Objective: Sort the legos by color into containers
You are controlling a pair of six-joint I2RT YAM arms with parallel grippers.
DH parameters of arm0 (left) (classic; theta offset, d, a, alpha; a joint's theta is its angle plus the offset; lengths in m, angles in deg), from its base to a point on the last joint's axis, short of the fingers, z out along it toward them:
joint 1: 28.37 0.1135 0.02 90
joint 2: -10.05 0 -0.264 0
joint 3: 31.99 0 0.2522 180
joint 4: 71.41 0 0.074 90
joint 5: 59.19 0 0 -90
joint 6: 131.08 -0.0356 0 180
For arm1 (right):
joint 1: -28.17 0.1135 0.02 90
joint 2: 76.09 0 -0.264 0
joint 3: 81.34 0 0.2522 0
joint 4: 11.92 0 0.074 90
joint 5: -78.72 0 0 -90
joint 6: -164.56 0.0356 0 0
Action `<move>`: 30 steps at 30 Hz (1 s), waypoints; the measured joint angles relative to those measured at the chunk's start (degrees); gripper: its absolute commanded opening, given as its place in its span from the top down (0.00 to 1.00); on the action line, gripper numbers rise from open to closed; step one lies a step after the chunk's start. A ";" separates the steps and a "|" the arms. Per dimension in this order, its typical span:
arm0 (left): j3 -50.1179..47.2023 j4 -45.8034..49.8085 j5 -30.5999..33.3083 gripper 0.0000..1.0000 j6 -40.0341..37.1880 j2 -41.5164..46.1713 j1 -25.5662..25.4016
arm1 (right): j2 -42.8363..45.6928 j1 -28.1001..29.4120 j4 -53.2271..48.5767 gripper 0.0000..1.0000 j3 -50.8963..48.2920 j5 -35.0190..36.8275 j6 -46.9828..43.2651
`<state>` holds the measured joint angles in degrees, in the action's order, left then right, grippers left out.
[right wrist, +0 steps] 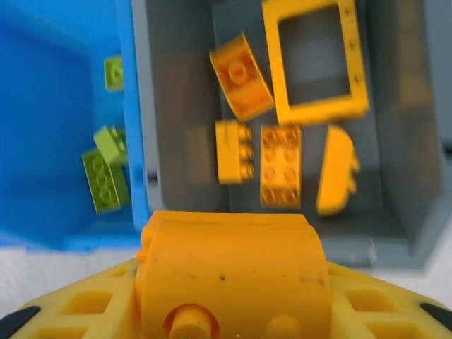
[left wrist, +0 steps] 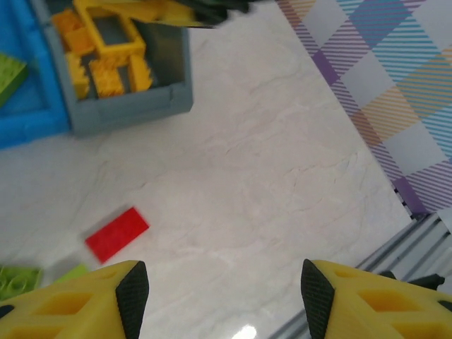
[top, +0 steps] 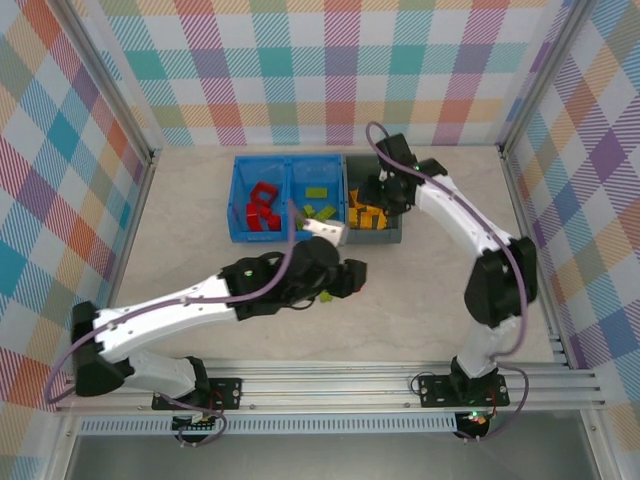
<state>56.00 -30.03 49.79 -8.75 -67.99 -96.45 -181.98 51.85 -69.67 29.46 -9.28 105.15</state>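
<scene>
Brick (right wrist: 233,275) between right jaws, over grey bin (right wrist: 176,106).

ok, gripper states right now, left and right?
Left gripper: open, nothing between the fingers.
Right gripper: closed on a rounded yellow-orange lego, over the grey bin.

Looks like a robotics lab cell: pale marble-look table (top: 190,230) framed by aluminium rails (top: 330,385), walled with bright plaid cloth (top: 340,70), left arm (top: 170,312) and right arm (top: 460,225) bolted at its near edge
</scene>
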 measured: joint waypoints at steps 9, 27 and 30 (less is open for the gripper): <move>9.90 -0.79 9.64 0.39 -5.57 -12.76 -1.81 | -21.22 -5.60 -1.60 0.56 21.92 -6.91 0.48; 15.52 0.33 13.70 0.38 -9.70 -15.58 -1.81 | -39.47 -6.47 -7.76 0.41 43.69 -12.22 0.44; 15.52 0.90 13.70 0.38 -9.68 -15.58 -1.81 | -39.60 -6.64 -8.02 0.38 43.76 -12.37 0.37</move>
<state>71.52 -29.14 63.50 -18.43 -83.58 -98.26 -221.58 45.21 -77.69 73.21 -21.65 105.52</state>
